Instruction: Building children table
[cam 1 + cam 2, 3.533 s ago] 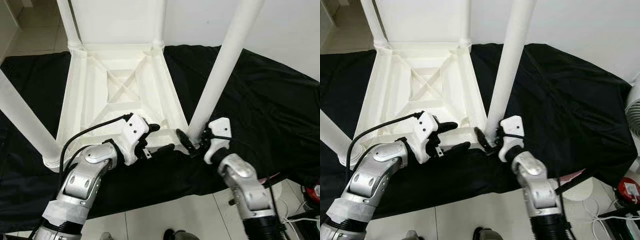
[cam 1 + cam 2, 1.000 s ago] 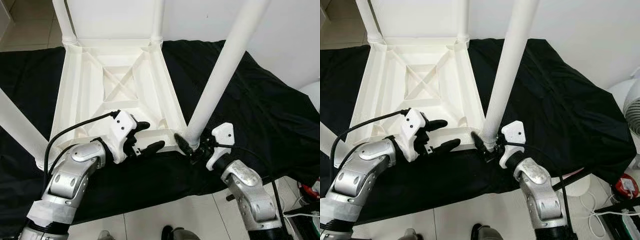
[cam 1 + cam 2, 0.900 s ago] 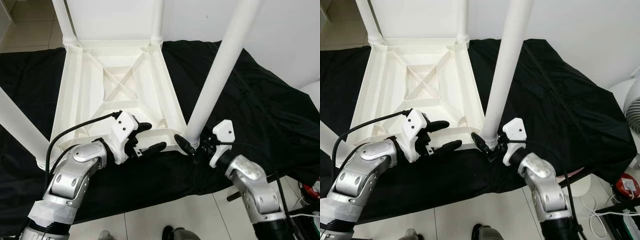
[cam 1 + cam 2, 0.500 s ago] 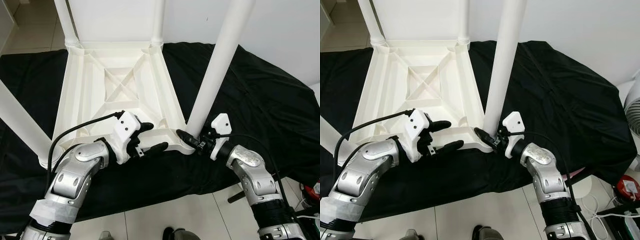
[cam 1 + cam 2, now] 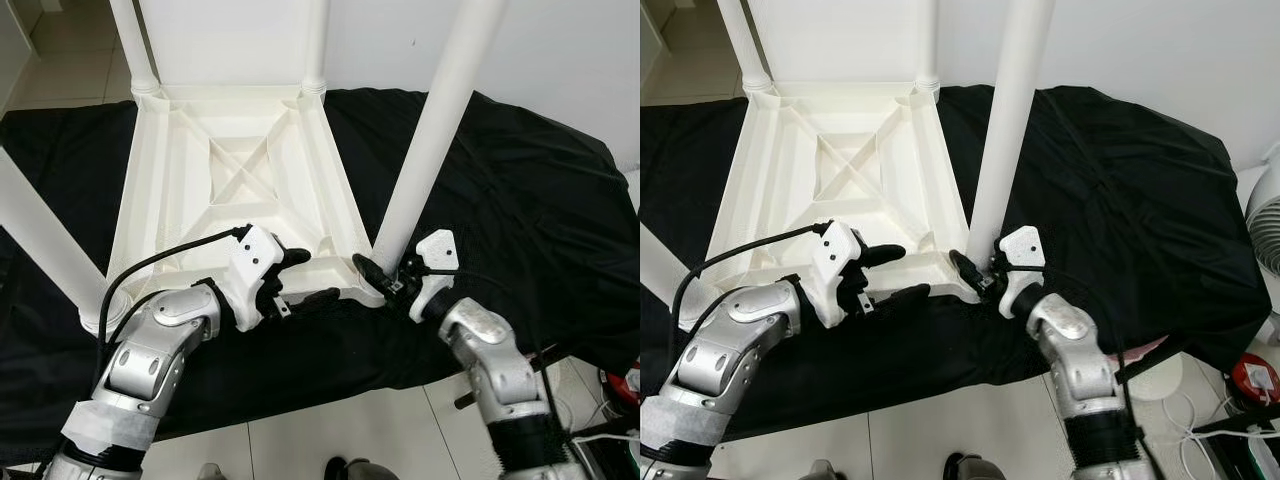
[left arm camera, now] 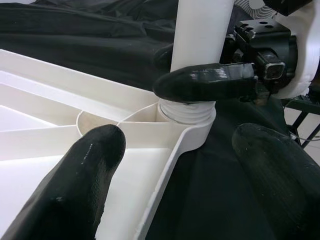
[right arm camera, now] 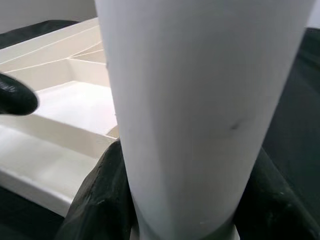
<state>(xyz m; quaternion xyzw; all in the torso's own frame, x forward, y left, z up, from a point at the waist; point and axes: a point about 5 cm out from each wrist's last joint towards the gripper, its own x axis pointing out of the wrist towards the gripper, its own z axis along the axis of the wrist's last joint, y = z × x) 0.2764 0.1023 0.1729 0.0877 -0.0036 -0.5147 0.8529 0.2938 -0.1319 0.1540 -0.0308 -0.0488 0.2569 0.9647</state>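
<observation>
The upturned white tabletop [image 5: 240, 180] lies on black cloth [image 5: 520, 200]. The right gripper [image 5: 385, 281], clamped around the near-right leg [image 5: 425, 150] at its corner socket, has twisted back since half a second ago, evidently screwing it home. The left gripper [image 5: 300, 277], fingers apart, straddles the near rim.

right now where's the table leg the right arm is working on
In the left eye view the white table leg stands in the near right corner socket of the upturned tabletop, its base clasped by the right gripper; the left gripper straddles the near rim beside it.
</observation>
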